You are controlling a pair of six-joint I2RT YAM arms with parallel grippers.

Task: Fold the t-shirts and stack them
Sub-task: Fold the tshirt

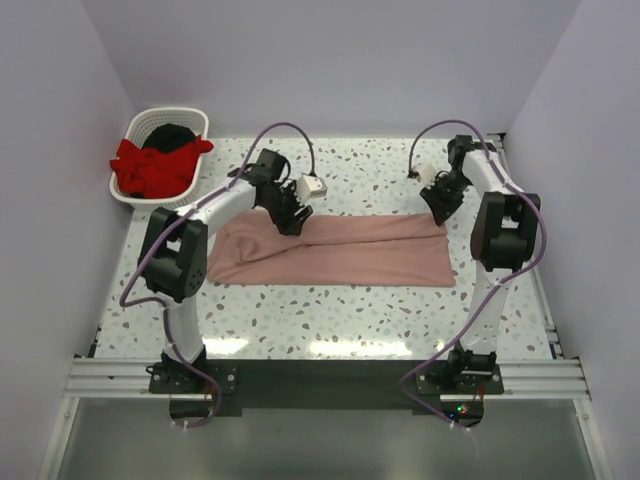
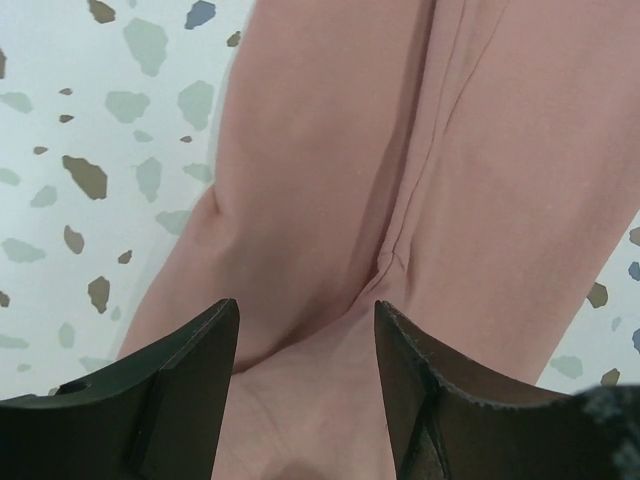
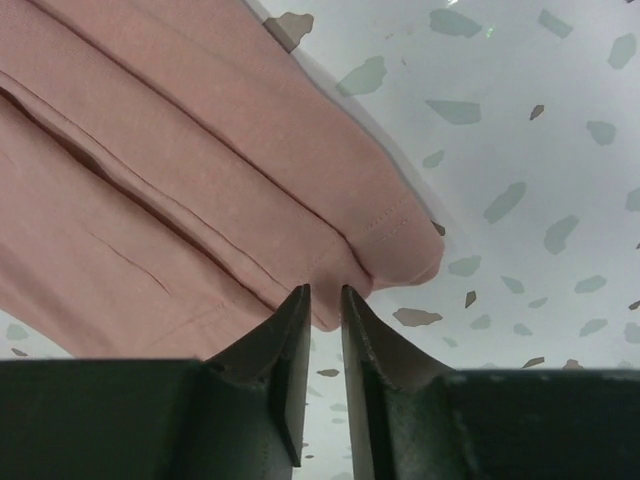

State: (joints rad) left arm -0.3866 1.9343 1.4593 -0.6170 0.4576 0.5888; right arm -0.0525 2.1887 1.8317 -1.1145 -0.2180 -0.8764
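Across the worktop (image 1: 330,312) lies the pink shirt (image 1: 345,255), folded into a long band, likely awaiting a crosswise fold. Left jaws hang open over its crease; right jaws, nearly closed, meet its far-right corner, grip unclear.

Dusty salmon-pink cloth t-shirt (image 1: 335,252) lies as a long band, left to right across mid-table, on speckled white terrazzo table (image 1: 330,310). White slatted plastic basket (image 1: 122,190) sits at far left corner, well apart from it. Bright red cloth t-shirt (image 1: 150,168) in basket, black cloth t-shirt (image 1: 172,134) in there too, behind the red one. Left gripper (image 1: 290,222) over band's far edge, left of middle. Right gripper (image 1: 441,212) at its far right corner.
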